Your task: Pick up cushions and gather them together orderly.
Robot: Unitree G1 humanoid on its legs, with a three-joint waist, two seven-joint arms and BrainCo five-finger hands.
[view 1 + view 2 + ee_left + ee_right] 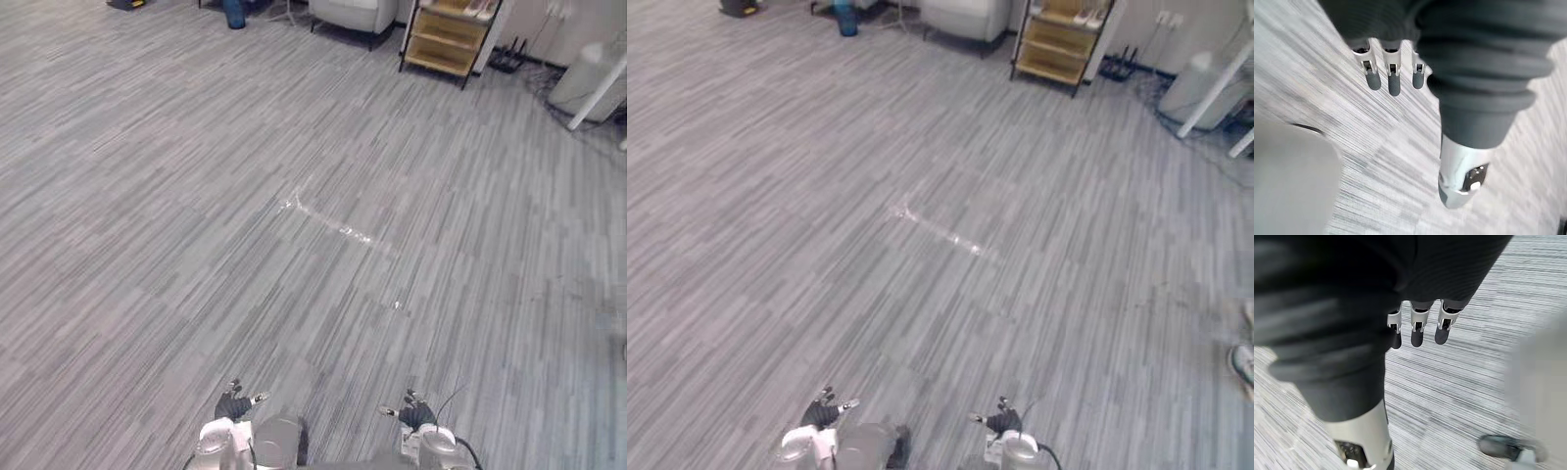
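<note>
My left robot hand point(235, 403) and my right robot hand point(417, 412) hang low over the grey striped floor point(196, 245), fingers point(1394, 83) straight and relaxed, grasping nothing. Far ahead stand a wooden shelf point(446, 34) and a pale armchair point(353, 12). A shiny tape strip point(328, 220) lies mid-floor. The right eye view adds a person's shoe point(1242, 367) at its right edge.

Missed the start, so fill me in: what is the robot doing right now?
Nothing is being handled yet. The left hand and right hand hang low over the grey carpet, fingers relaxed and empty. The head camera looks across it, past a strip of tape, toward a wooden shelf and a pale armchair at the far side.
</note>
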